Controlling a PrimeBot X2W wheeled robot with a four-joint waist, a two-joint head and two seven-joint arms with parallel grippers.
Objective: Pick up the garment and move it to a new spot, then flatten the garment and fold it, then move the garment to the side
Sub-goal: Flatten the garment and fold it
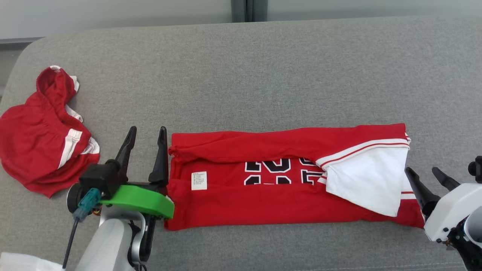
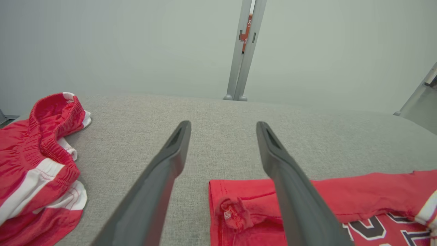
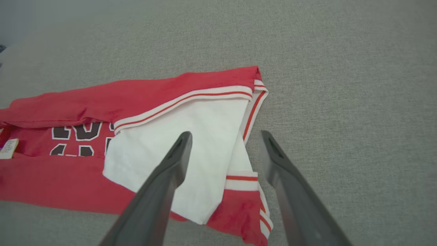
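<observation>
The garment [image 1: 263,203] is a red jersey with black-and-white lettering and a white sleeve flap. It lies folded into a long strip across the grey surface [image 1: 263,75]. My left gripper [image 1: 147,130] stands open at its left end with nothing between the fingers. In the left wrist view the garment's [image 2: 239,194] corner lies left of the right finger of that gripper [image 2: 222,123]. My right gripper [image 1: 421,170] is open just off the right end. In the right wrist view the right gripper [image 3: 226,134] hovers above the white sleeve and trimmed hem of the garment [image 3: 102,99], holding nothing.
A second red piece with white stripes, crumpled shorts [image 1: 34,150], lies at the far left, also seen in the left wrist view [image 2: 30,153]. Something white [image 1: 22,261] shows at the bottom left corner. Behind the surface are a pale wall and a metal post [image 2: 244,51].
</observation>
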